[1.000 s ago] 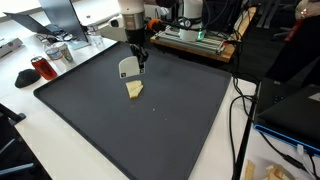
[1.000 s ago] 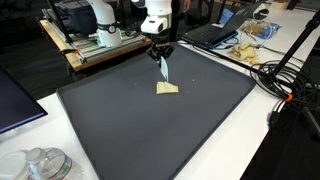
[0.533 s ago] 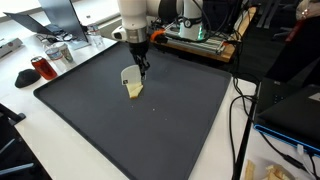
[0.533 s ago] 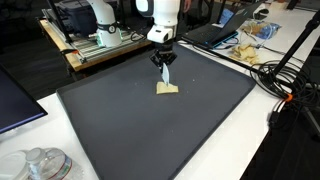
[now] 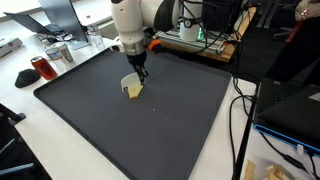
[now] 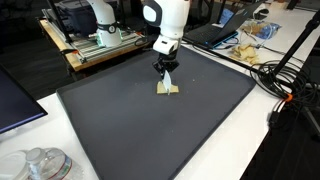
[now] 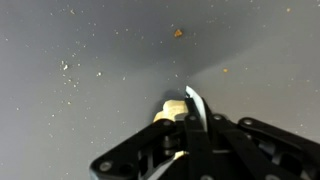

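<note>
The hand [image 5: 141,71] pinches the top edge of a thin pale grey flat blade [image 5: 128,81], probably light and slightly bendy, standing across the small yellow wedge [image 5: 134,91].

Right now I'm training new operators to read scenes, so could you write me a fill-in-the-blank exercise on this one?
1. The tool is ___ on a thin pale-grey flat blade.
2. The small wedge-shaped food piece by the blade's lower end is pale ___.
3. The large dark-grey rectangular mat under it lies on a ___ table.
Missing words: shut; yellow; white.
</note>
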